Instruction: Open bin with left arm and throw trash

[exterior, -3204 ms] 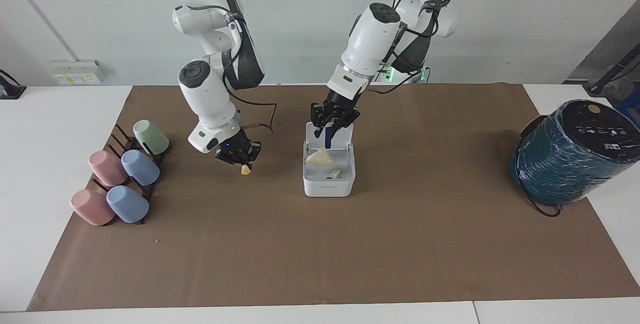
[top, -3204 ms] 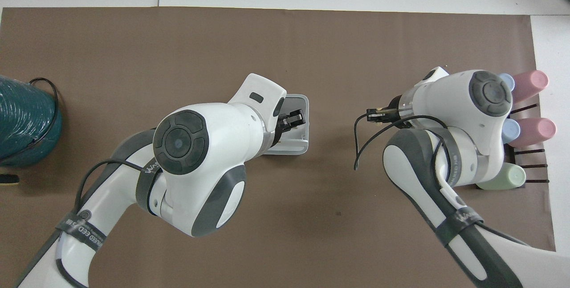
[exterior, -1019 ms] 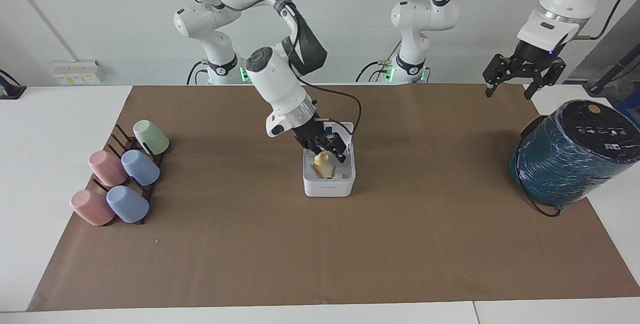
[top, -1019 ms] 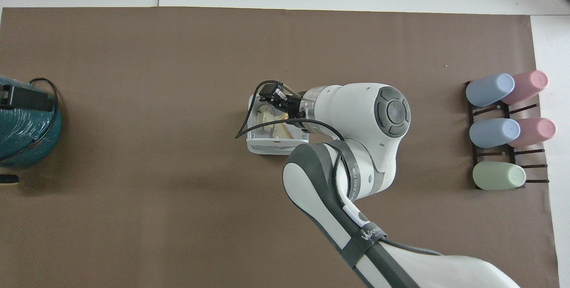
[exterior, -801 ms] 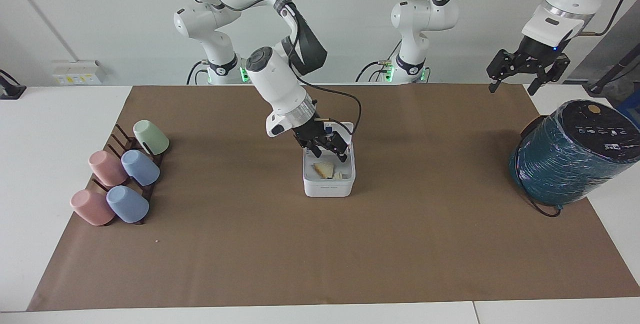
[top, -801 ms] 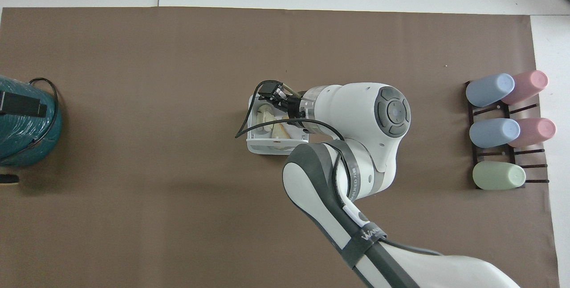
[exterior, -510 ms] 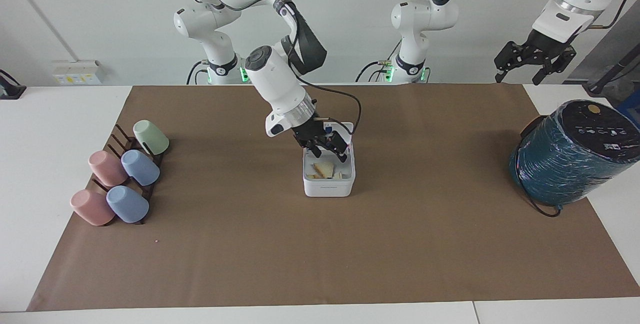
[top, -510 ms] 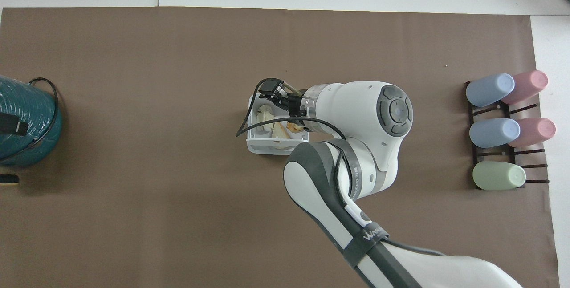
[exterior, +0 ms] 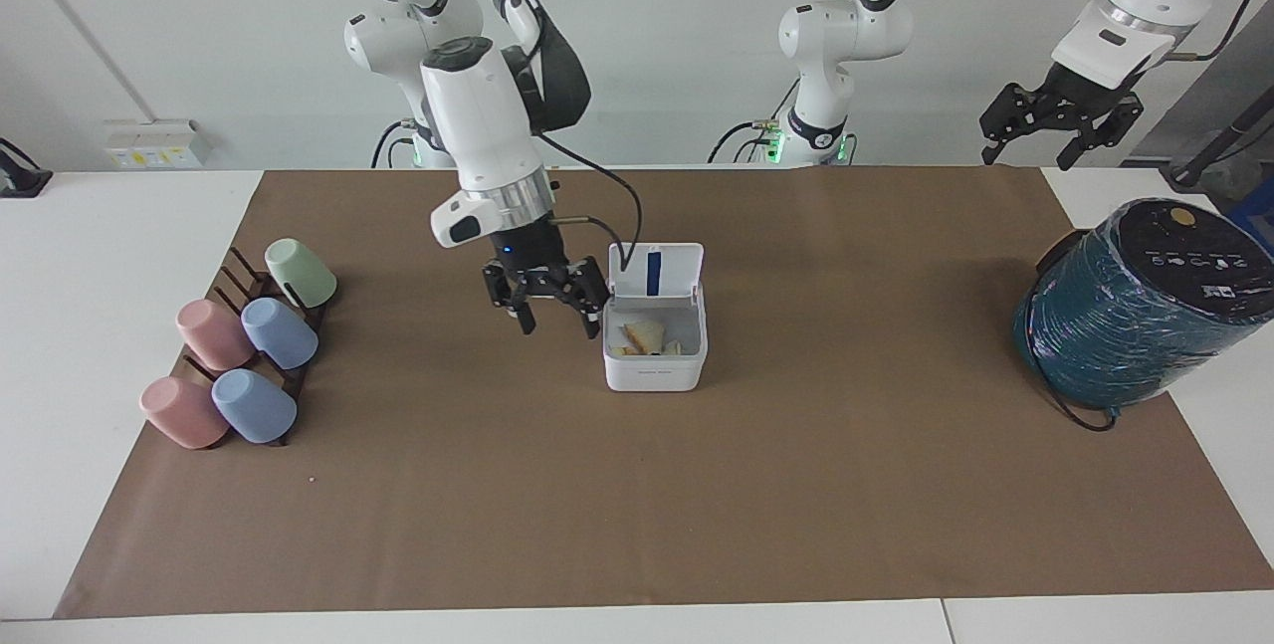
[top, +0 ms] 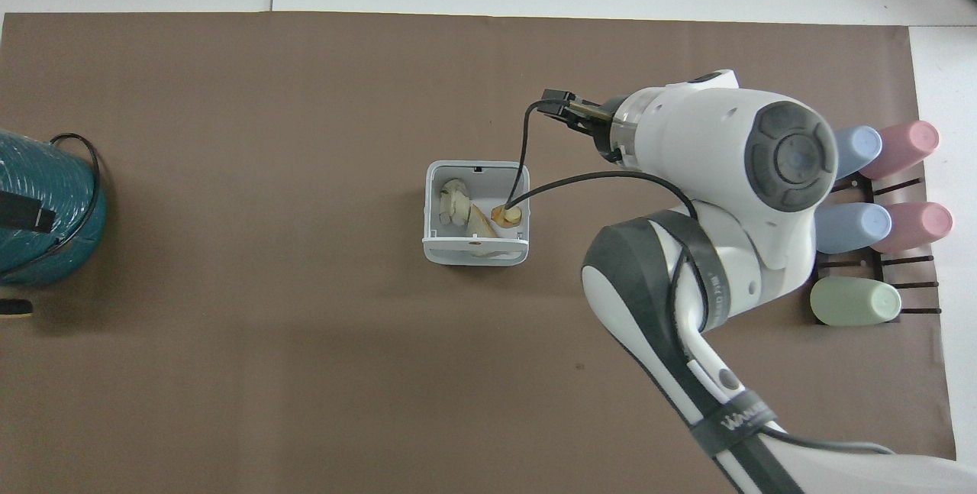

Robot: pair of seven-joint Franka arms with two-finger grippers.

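Bin (exterior: 655,365) holds 3 trash (exterior: 645,335) scraps; right tool (exterior: 545,311) beside it and left tool (exterior: 1057,134) both spread, empty.

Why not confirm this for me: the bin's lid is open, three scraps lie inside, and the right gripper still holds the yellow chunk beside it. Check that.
One thing is wrong. The right gripper is open and empty beside the bin; the facing view shows nothing between its fingers. The yellow chunk lies in the bin with the other scraps, as the overhead view shows. The lid is open, as stated.
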